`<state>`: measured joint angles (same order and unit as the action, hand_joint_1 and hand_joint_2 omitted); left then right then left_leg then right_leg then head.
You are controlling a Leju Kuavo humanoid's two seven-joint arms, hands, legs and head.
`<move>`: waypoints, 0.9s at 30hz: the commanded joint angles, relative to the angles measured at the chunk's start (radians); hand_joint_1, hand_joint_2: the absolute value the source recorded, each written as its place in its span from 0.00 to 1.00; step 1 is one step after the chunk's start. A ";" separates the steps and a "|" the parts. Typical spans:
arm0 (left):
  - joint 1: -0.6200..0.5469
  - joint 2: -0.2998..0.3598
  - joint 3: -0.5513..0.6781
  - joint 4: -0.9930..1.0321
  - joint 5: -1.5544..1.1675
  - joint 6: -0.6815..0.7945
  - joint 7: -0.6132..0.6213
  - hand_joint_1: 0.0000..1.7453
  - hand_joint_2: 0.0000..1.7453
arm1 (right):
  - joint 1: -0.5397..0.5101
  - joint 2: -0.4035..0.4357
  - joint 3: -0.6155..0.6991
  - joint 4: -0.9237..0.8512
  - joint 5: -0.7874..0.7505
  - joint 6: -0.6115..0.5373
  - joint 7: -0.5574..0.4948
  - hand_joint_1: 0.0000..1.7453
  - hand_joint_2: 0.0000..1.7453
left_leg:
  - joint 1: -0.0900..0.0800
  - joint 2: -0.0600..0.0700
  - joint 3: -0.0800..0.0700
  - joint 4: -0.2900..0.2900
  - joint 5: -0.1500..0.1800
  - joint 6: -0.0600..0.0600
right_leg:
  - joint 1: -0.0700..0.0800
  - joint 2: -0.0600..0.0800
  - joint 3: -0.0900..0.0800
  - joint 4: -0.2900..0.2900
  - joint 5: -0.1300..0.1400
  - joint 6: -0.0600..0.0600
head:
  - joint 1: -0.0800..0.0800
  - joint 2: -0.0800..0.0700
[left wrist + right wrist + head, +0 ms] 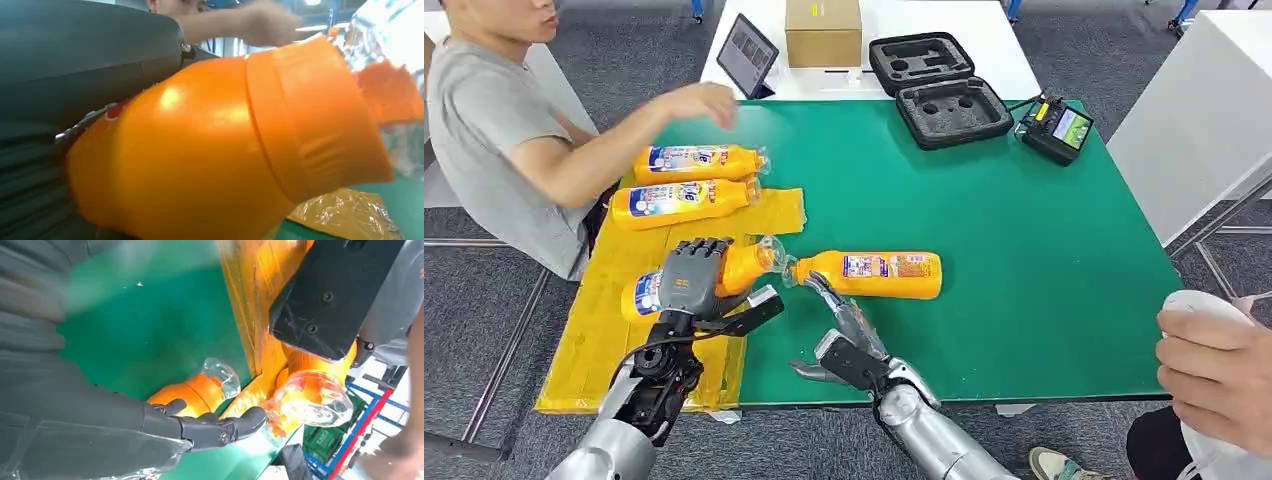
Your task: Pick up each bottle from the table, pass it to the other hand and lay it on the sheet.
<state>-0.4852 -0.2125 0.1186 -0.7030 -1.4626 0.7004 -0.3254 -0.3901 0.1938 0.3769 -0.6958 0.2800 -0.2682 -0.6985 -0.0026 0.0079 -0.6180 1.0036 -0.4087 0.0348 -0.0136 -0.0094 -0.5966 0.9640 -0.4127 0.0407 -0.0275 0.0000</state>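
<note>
Left hand (690, 280) grips an orange plastic bottle (724, 275) over the yellow sheet (614, 350); two bottles lie there, one remains on the green table (1024, 250).

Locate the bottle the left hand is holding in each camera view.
Head view: held bottle lower left, under the left hand, above the yellow sheet.
Left wrist view: bottle large, centre.
Right wrist view: upper right, under the black hand.
Shared landmark: green table.

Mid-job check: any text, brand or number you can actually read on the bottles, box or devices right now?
None legible.
Bottle labels: print too small and blurred.
Cardboard box: label unreadable.
Tablet and handheld controller screen: too small.
</note>
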 commanded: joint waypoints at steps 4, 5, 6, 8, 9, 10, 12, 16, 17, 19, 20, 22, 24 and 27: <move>-0.086 0.044 -0.033 0.207 0.026 -0.002 0.039 1.00 0.00 | -0.041 -0.025 0.028 0.056 -0.040 -0.003 0.000 0.00 1.00 | 0.000 0.000 0.004 -0.001 -0.001 -0.001 | 0.000 0.001 0.004 0.000 -0.001 -0.001 | 0.000 0.000; -0.083 0.044 -0.035 0.202 0.019 -0.002 0.045 1.00 0.00 | -0.040 -0.024 0.030 0.056 -0.043 -0.002 0.000 0.00 1.00 | 0.001 0.000 0.005 0.000 -0.002 -0.002 | 0.001 0.001 0.005 0.000 -0.002 -0.002 | 0.000 0.000; -0.083 0.044 -0.035 0.202 0.019 -0.002 0.045 1.00 0.00 | -0.040 -0.024 0.030 0.056 -0.043 -0.002 0.000 0.00 1.00 | 0.001 0.000 0.004 -0.001 -0.001 -0.001 | 0.000 0.001 0.004 -0.001 -0.001 -0.001 | 0.000 0.000; -0.083 0.046 -0.040 0.202 0.008 -0.002 0.058 1.00 0.00 | -0.043 -0.022 0.036 0.061 -0.044 -0.002 0.000 0.00 1.00 | 0.000 0.000 0.005 -0.001 -0.001 -0.002 | 0.000 0.001 0.004 -0.001 -0.001 -0.001 | 0.000 0.000; -0.083 0.046 -0.040 0.202 0.008 -0.002 0.058 1.00 0.00 | -0.043 -0.022 0.036 0.061 -0.044 -0.002 0.000 0.00 1.00 | 0.001 0.001 0.007 0.000 -0.002 -0.002 | 0.001 0.002 0.006 0.000 -0.002 -0.002 | 0.000 0.000; -0.083 0.046 -0.040 0.202 0.008 -0.002 0.058 1.00 0.00 | -0.043 -0.022 0.036 0.061 -0.044 -0.002 0.000 0.00 1.00 | 0.001 0.001 0.005 -0.001 -0.001 -0.002 | 0.000 0.002 0.005 -0.001 -0.001 -0.001 | 0.000 0.000; -0.083 0.046 -0.040 0.202 0.008 -0.002 0.058 1.00 0.00 | -0.043 -0.022 0.036 0.061 -0.044 -0.002 0.000 0.00 1.00 | 0.001 0.000 0.006 -0.001 -0.002 -0.002 | 0.001 0.002 0.005 -0.001 -0.001 -0.002 | 0.000 0.000; -0.089 0.050 -0.043 0.240 0.010 -0.002 0.075 1.00 0.00 | -0.047 -0.023 0.046 0.065 -0.052 -0.007 0.000 0.00 1.00 | 0.000 0.001 0.004 -0.001 -0.001 -0.001 | 0.000 0.001 0.004 0.000 -0.001 -0.001 | 0.000 0.000; -0.090 0.057 -0.068 0.252 0.027 -0.002 0.083 1.00 0.00 | -0.047 -0.033 0.079 0.064 -0.080 -0.020 0.000 0.00 1.00 | 0.001 0.001 0.006 -0.001 -0.002 -0.002 | 0.001 0.002 0.006 -0.001 -0.001 -0.002 | 0.000 0.000; -0.091 0.057 -0.070 0.262 0.027 -0.002 0.084 1.00 0.00 | -0.051 -0.031 0.077 0.069 -0.079 -0.019 0.000 0.00 1.00 | 0.001 0.001 0.007 -0.001 -0.002 -0.002 | 0.001 0.002 0.006 -0.001 -0.001 -0.002 | 0.000 0.000; -0.088 0.058 -0.074 0.267 0.021 -0.002 0.089 1.00 0.00 | -0.053 -0.031 0.077 0.072 -0.077 -0.018 0.000 0.00 1.00 | 0.000 0.001 0.005 -0.001 -0.001 -0.001 | 0.000 0.002 0.005 -0.001 -0.001 -0.001 | 0.000 0.000; -0.087 0.060 -0.081 0.270 0.010 -0.002 0.097 1.00 0.00 | -0.054 -0.031 0.077 0.074 -0.075 -0.019 0.000 0.00 1.00 | 0.001 0.001 0.006 -0.001 -0.002 -0.002 | 0.000 0.002 0.006 -0.001 -0.001 -0.001 | 0.000 0.000; -0.085 0.063 -0.098 0.276 -0.013 -0.002 0.113 0.92 0.00 | -0.054 -0.032 0.074 0.075 -0.076 -0.021 0.000 0.00 1.00 | 0.000 0.001 0.006 -0.001 -0.002 -0.002 | 0.000 0.002 0.006 -0.001 -0.001 -0.001 | 0.000 0.000; -0.096 0.072 -0.132 0.308 -0.056 -0.002 0.148 0.09 0.00 | -0.049 -0.035 0.071 0.071 -0.079 -0.024 0.000 0.00 1.00 | 0.000 0.001 0.006 -0.001 -0.001 -0.002 | 0.000 0.002 0.006 -0.001 -0.001 -0.001 | 0.000 0.000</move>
<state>-0.5634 -0.1801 0.0515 -0.5295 -1.4705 0.7073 -0.2270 -0.4013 0.1770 0.4189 -0.6809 0.2094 -0.2842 -0.6985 -0.0026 0.0078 -0.6157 1.0034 -0.4087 0.0348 -0.0135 -0.0094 -0.5941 0.9641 -0.4127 0.0407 -0.0275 0.0000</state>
